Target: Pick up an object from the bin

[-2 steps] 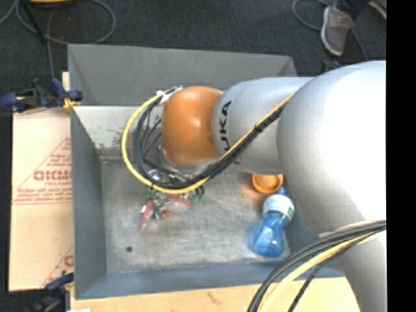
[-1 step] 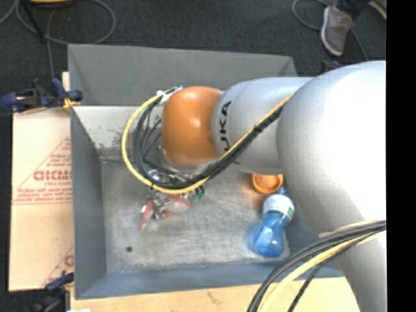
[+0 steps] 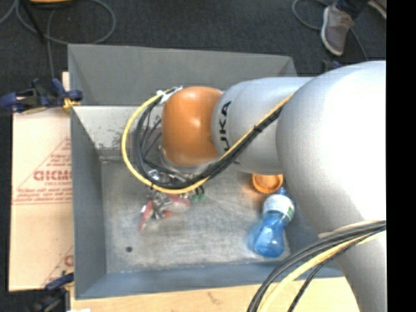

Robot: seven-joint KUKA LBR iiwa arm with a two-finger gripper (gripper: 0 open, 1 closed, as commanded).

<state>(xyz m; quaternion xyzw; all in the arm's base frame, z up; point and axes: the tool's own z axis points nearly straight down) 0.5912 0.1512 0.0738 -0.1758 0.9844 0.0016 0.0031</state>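
From above, the claw [image 3: 166, 186] hangs low over the left-middle floor of the bin [image 3: 88, 194], tucked under the arm's orange cover [image 3: 188, 125]. Whether it is wide or narrow I cannot tell. A small red-and-white object [image 3: 155, 212] lies just beside it, toward the near wall. A blue bottle [image 3: 268, 234] sits well off to the right.

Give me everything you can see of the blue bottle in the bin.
The blue bottle looks like see-through blue plastic, with a rounded body narrowing to a neck and a white label band round it. It seems to lie on its side on the bin floor, at the view's lower right. Its banded end points towards the orange thing just beyond it; whether they touch I cannot tell. The arm passes above its right side.
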